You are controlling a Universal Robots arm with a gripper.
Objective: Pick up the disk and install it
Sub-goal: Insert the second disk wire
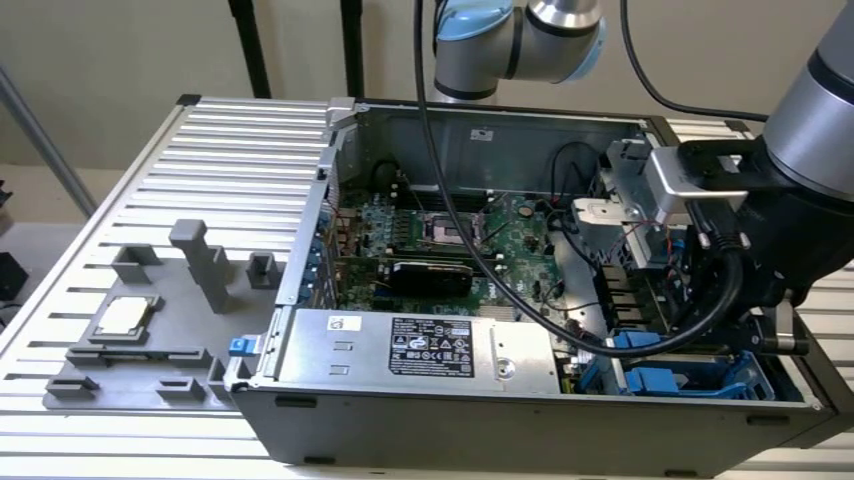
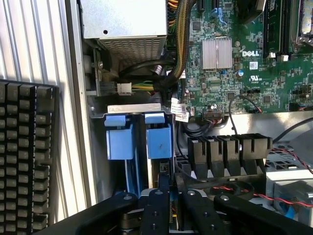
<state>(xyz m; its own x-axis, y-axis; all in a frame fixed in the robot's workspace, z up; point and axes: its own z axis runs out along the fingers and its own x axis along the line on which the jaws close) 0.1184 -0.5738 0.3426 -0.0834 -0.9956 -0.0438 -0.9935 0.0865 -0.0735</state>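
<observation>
Wrist view | hand (image 2: 165, 208) clamped on disk (image 2: 159, 142) in bay; cables (image 2: 166, 73), motherboard (image 2: 244, 58) near

Item: the disk (image 2: 159, 142). You see its bright blue plastic rails standing upright on edge in the drive bay at the near right corner of the open computer case, in the exterior view (image 1: 663, 381). Two blue tabs sit side by side in the wrist view; the metal body and label are hidden between them.
</observation>
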